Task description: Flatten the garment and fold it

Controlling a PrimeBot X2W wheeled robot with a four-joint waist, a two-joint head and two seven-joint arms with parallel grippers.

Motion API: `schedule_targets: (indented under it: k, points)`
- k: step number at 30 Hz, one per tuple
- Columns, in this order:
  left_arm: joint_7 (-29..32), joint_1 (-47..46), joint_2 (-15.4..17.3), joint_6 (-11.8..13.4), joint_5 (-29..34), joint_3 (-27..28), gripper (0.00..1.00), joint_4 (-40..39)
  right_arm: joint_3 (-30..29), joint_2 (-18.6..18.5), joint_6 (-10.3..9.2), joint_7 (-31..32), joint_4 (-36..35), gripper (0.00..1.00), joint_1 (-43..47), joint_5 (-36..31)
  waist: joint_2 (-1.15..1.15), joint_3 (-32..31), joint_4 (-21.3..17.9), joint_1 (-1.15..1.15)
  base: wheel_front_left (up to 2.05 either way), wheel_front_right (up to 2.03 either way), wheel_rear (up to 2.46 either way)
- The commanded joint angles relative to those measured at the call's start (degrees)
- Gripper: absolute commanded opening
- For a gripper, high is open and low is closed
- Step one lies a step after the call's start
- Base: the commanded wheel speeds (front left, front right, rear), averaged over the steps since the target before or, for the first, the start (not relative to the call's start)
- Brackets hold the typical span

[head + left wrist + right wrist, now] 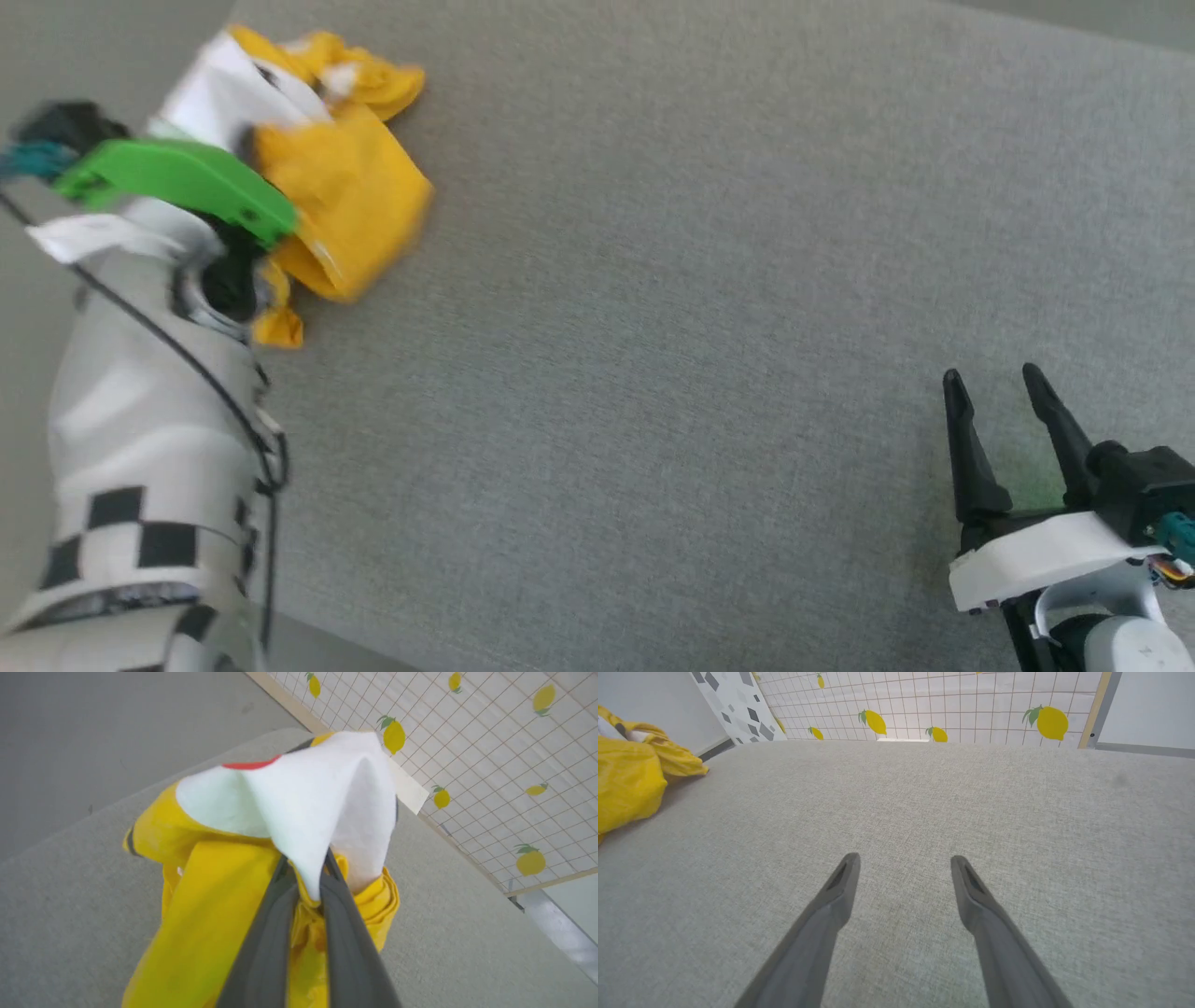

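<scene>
Starting on the left: your left gripper point(308, 870) is pinched together on a white fold of the shirt point(345, 187), near the top of the heap. In the head view the forearm point(149, 411) and its green bracket point(177, 177) cover part of the bundle, so you can't see the pinch from up there. The wrist view does show cloth right between the fingers. The shirt is a crumpled yellow-and-white lump near the far left corner of the pad point(700, 327), with a bit of red print on top.

I'd call this the very start of the flatten step: one grab made, nothing spread out, no fold begun. Next move, I reckon, is to lift or drag that fold toward the middle so the lump opens up. Then find a second edge or a shoulder for the other hand. Heads up though, a pinch on a mid-panel fold might just haul the whole wad along instead of unrolling it.

Over on the right, your right gripper point(991, 375) hangs over bare pad with its fingers apart, well apart from the shirt, holding nothing.

The pad is grey woven fabric, matte, probably a bit grippy on cotton. Past it there's a white grid-tiled wall point(971, 704) with lemons, plus grey floor point(93, 728).
</scene>
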Motion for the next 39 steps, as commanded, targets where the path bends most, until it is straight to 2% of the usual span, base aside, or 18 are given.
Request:
schedule_targets:
  k: [1, 5, 8, 13, 21, 26, 32, 39]
  points:
    - [-1.2, -2.1, 1.3, -0.9, 0.9, -0.5, 0.0, -1.1, 0.2, 0.0, -0.08, -0.9, 0.8, 1.0, 0.2, 0.8, 0.0, -4.2, 1.2, 0.0, 0.0, 0.0, 0.0]
    - [-2.1, -6.1, 3.8, -3.1, 2.0, -2.2, 0.0, -4.3, 1.0, 0.0, -0.08, -2.8, 3.7, 1.0, -0.1, 2.6, 0.0, -7.7, 0.5, 0.0, 0.0, 0.0, 0.0]
    - [-0.8, -9.8, 4.4, -4.5, 1.7, -3.7, 0.0, -7.5, 1.4, 0.0, -0.08, -4.7, 6.3, 1.0, -0.5, 4.2, 0.0, -10.3, -0.6, 0.0, 0.0, 0.0, 0.0]
    - [2.2, -14.6, 3.1, -5.5, -0.1, -6.6, 0.0, -12.6, 2.4, 0.0, -0.08, -7.6, 10.5, 1.0, -0.8, 6.5, 0.0, -14.3, -3.9, 0.0, 0.0, 0.0, 0.0]
    - [8.2, -16.9, -1.0, -5.9, -7.4, -10.6, 0.0, -19.3, 4.0, 0.0, -0.08, -10.6, 15.6, 1.0, -1.4, 8.8, 0.0, -18.3, -12.1, 0.0, 0.0, 0.0, 0.0]
    - [10.3, -13.7, -3.2, -5.9, -10.1, -12.9, 0.0, -21.4, 3.3, 0.0, -0.08, -11.5, 16.7, 1.0, -1.6, 9.0, 0.0, -18.5, -16.4, 0.0, 0.0, 0.0, 0.0]
    - [12.9, -4.7, -5.9, -5.9, -13.9, -17.1, 0.0, -23.4, 1.5, 0.0, -0.08, -11.9, 17.1, 1.0, -1.4, 8.4, 0.0, -18.1, -19.6, 0.0, 0.0, 0.0, 0.0]
    - [16.1, 9.8, -6.9, -5.4, -14.2, -27.2, 0.0, -21.9, 0.9, 0.0, -0.08, -12.1, 16.4, 1.0, -1.4, 8.1, 0.0, -16.8, -21.1, 0.0, 0.0, 0.0, 0.0]
